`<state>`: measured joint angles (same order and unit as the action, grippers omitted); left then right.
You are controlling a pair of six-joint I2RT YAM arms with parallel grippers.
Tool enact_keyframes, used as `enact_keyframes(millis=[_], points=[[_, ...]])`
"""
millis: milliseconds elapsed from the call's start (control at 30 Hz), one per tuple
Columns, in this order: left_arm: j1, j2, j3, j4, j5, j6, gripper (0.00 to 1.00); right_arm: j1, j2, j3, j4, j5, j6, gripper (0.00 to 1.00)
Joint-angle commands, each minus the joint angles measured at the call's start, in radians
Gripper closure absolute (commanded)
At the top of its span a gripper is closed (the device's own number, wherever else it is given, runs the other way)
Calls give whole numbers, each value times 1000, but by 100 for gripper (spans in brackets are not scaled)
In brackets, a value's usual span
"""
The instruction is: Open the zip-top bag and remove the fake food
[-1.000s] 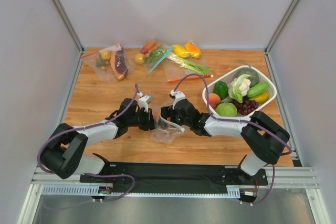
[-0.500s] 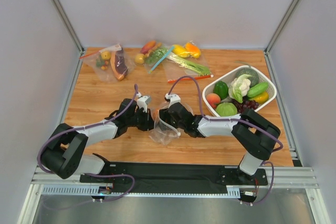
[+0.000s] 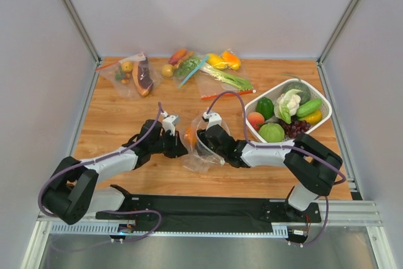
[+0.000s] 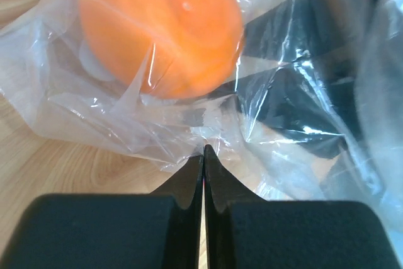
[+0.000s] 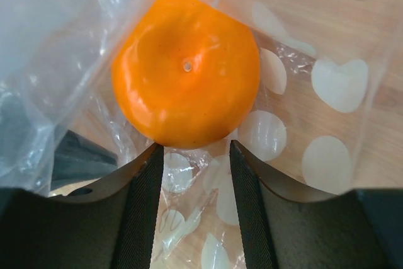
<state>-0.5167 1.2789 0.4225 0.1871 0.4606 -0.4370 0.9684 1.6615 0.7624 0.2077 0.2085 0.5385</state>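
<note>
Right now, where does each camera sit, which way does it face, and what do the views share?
Top external: above and behind the robot, looking down on the table; left arm and right arm show, meeting at the zip-top bag.
Left wrist: on the left arm, looking along the shut left claw, which pinches bag film.
Right wrist: looking past the open right claw at the orange.
Shared: both wrist views show the orange in the bag.

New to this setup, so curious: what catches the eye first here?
A bright orange fills both wrist views, inside the dotted zip-top bag at the middle of the table. The left claw is shut on the bag's plastic; the right claw stands open just short of the orange.
</note>
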Motion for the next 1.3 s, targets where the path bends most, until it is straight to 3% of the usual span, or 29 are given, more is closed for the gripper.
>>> enact_keyframes(millis=[0,100,167,200,267,467,733,1067,1200,1267], points=[[-5,-81,-14,-49,-68,-11,100,4,-74,-21,55,52,2,52],[-5,-162,-31,-80,-115,-22,100,4,-101,-34,33,55,-2,51],[-5,-226,-30,-101,-135,-23,82,4,-111,-43,27,48,-2,51],[-5,-248,-27,-129,-151,-22,56,6,-112,-52,27,46,0,51],[-5,-309,-24,-164,-180,-34,34,6,-117,-60,29,40,9,51],[1,-391,-2,-227,-298,-54,14,9,-126,-94,39,31,20,51],[52,-287,44,-147,-310,-83,12,16,-144,-112,38,28,23,52],[103,-133,67,54,-176,-143,12,29,-144,-107,30,23,21,52],[104,-23,70,136,-125,-138,19,30,-151,-97,29,23,18,51],[104,6,78,163,-97,-128,32,32,-152,-92,30,22,15,51]])
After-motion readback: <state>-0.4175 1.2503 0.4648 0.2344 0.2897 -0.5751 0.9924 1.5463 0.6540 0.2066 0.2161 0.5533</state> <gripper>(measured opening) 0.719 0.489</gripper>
